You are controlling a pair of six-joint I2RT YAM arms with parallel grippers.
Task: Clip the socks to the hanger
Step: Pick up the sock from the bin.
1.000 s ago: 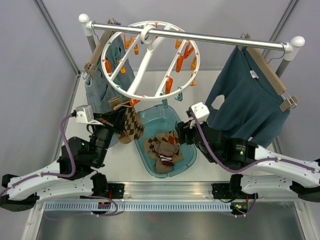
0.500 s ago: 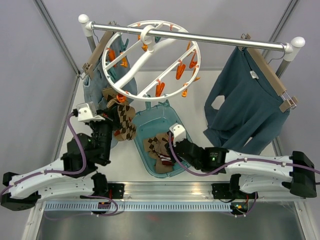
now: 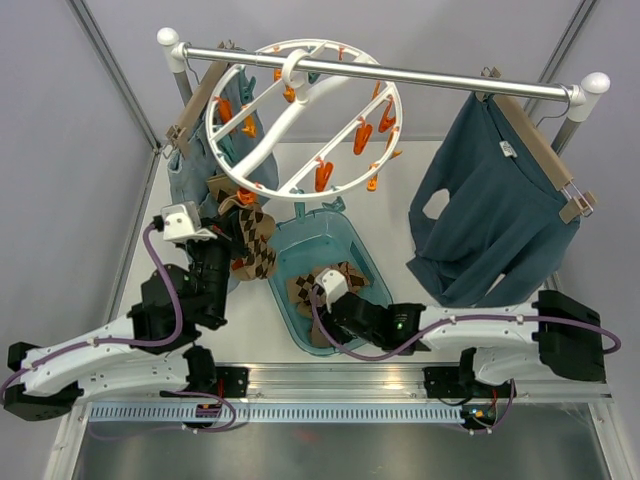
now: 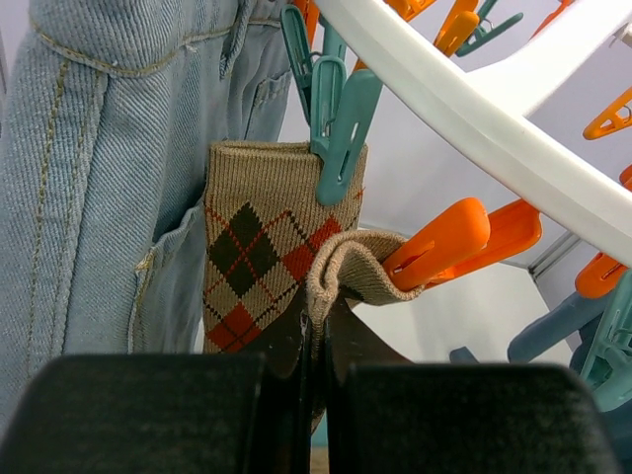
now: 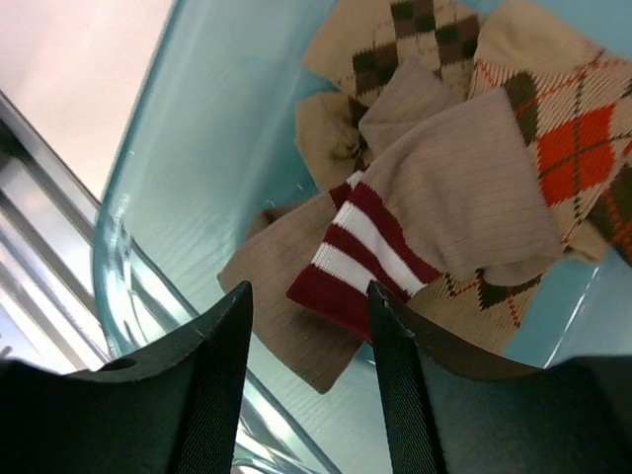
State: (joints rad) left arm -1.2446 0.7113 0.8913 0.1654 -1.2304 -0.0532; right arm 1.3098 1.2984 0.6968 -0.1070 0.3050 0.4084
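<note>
Sock (image 4: pixel 348 269) between left tool (image 4: pixel 315 341) tips, against orange clothespin (image 4: pixel 439 242)

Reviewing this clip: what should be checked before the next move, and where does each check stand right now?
1. Grasp: left gripper shut on the held sock: ok.
2. Clipping: held sock's edge inside the orange clothespin: ok; how firmly, cannot tell.
3. Hung: other sock hangs from teal clothespin on the hanger: ok.
4. Readiness: right gripper open above the striped sock in the basin: ok.
5. Contact: right gripper touching that sock: cannot tell.
</note>
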